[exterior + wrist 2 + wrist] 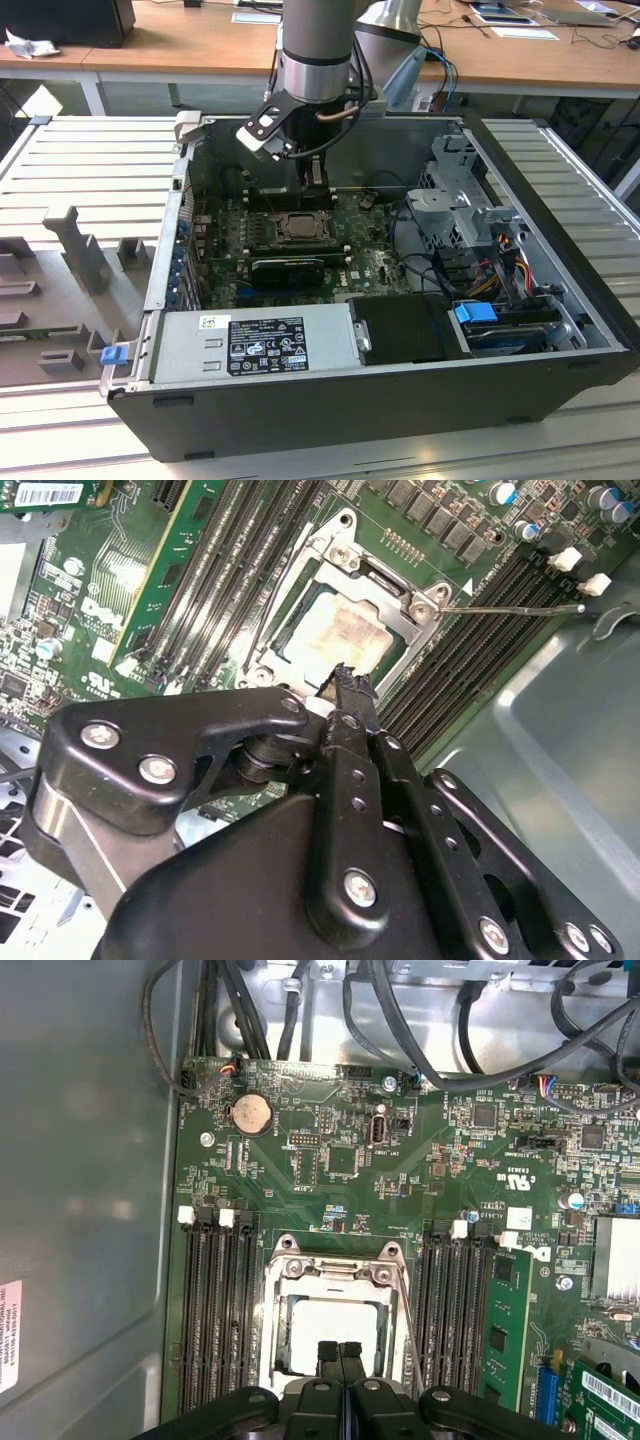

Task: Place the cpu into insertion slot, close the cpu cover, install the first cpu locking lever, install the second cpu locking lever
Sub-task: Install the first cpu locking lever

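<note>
Ribbed grey worktop [90,160] carries an open computer case [380,410], with wooden desks [180,40] behind it. Your gripper [318,178] reaches down into that case from the arm [315,60]. In both wrist views its two black fingertips are pressed together, and you can see nothing between them [340,1352] [347,680].

The tips sit right at the near edge of the insertion slot [298,226], low over it. Whether they touch the metal you cannot tell.

The cpu [335,1325] [345,630] already lies in the slot, and its pale top shows through the window of the cpu cover [283,1310] [400,640]. The cover is folded down flat around it.

In the second wrist view, a thin metal lever [510,608] runs from one corner of the slot out across the dark memory slots [470,650].

Memory slots [215,1310] flank the socket on both sides on the green motherboard [330,1170] [370,265]. A round coin battery [251,1114] sits further up the board.

In the exterior view, the grey power-supply box [255,340] lies along the case wall nearest the camera, well apart from the gripper.
</note>
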`<state>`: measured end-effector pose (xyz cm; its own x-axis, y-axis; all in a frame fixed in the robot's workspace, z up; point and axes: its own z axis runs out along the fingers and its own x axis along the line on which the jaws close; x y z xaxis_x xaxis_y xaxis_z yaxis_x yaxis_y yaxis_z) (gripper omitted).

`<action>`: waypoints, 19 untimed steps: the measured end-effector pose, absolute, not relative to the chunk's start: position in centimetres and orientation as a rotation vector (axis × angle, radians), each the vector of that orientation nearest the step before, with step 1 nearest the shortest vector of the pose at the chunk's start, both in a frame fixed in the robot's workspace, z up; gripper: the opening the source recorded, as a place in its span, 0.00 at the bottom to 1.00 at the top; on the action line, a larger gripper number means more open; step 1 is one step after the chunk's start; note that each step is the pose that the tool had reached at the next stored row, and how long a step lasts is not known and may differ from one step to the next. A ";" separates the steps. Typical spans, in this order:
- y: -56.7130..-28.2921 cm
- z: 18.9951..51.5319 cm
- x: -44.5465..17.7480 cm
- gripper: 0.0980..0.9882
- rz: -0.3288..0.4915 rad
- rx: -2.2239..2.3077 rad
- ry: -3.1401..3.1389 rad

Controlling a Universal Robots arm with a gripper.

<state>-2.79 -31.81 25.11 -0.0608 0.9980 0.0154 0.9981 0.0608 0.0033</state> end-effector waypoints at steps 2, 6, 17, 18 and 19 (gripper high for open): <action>-31.8 25.2 -2.8 0.01 -0.020 -2.147 -2.281; -31.8 25.4 -2.8 0.01 -0.020 -2.148 -2.280; -31.8 26.4 -2.8 0.01 -0.020 -2.151 -2.277; -31.8 26.5 -2.8 0.01 -0.020 -2.152 -2.277; -31.8 26.6 -2.8 0.01 -0.020 -2.152 -2.277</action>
<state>-2.79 -31.81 26.59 -0.0563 0.9983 0.0153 0.9984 0.0562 0.0032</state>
